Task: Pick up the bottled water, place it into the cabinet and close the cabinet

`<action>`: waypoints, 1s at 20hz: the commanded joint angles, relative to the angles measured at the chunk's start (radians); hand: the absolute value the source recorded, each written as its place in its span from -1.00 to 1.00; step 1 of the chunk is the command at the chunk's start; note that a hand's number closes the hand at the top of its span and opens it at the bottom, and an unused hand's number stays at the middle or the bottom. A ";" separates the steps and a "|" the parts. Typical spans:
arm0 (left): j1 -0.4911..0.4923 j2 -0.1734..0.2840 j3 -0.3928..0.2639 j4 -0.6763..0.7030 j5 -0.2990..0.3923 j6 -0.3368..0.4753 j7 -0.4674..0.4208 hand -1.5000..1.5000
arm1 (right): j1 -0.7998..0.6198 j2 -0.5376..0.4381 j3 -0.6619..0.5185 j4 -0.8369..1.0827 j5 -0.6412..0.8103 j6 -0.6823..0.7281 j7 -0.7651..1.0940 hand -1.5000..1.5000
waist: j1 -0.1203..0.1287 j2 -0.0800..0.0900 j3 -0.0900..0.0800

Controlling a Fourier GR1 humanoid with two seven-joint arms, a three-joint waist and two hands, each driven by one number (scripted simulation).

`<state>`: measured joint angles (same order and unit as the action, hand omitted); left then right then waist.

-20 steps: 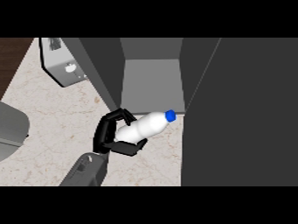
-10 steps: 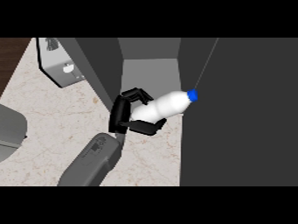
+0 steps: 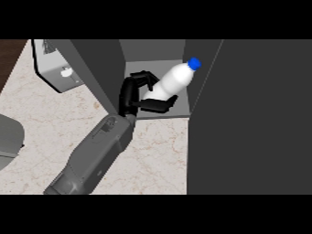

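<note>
Single view, head-mounted, looking steeply down onto the bench [image 3: 57,119], with no second view sharing the scene. Landmark: open cabinet [image 3: 155,50], at upper centre, its shelf opening facing the camera's lower edge. Right of the cabinet, a dark panel [image 3: 266,114] fills the frame top to bottom. Left of it, pale marbled bench top. One grey forearm [image 3: 94,157] enters from the lower edge toward the cabinet, seen at close range.

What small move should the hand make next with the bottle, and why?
Probably lower the bottled water onto the cabinet floor, then release. The left hand holds it tilted inside the open cabinet, cap up, apparently not yet set down.
</note>
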<state>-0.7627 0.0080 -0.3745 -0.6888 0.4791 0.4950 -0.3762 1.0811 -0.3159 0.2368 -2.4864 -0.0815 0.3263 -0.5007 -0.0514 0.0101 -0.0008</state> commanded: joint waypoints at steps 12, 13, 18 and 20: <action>-0.301 -0.007 -0.010 0.442 -0.113 0.350 0.007 -1.00 | -0.027 -0.009 -0.059 -0.027 -0.098 0.047 0.005 -1.00 | -0.022 0.017 0.001; -0.291 -0.002 0.012 0.460 -0.110 0.340 -0.011 -1.00 | 0.037 -0.023 -0.072 -0.073 -0.130 0.066 0.003 -1.00 | -0.022 0.012 0.000; -0.338 0.006 0.033 0.521 -0.117 0.376 -0.038 -1.00 | 0.000 -0.012 -0.067 -0.060 -0.129 0.066 0.011 -1.00 | -0.018 0.018 -0.001; -0.373 0.011 0.059 0.497 -0.098 0.326 -0.061 -1.00 | -0.001 -0.005 -0.051 -0.056 -0.092 0.077 -0.017 -1.00 | -0.028 0.016 -0.001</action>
<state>-1.0962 0.0161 -0.3421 -0.2045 0.3739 0.8356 -0.4050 1.0643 -0.3229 0.1758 -2.4635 -0.1141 0.3954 -0.5398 -0.0756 0.0273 -0.0011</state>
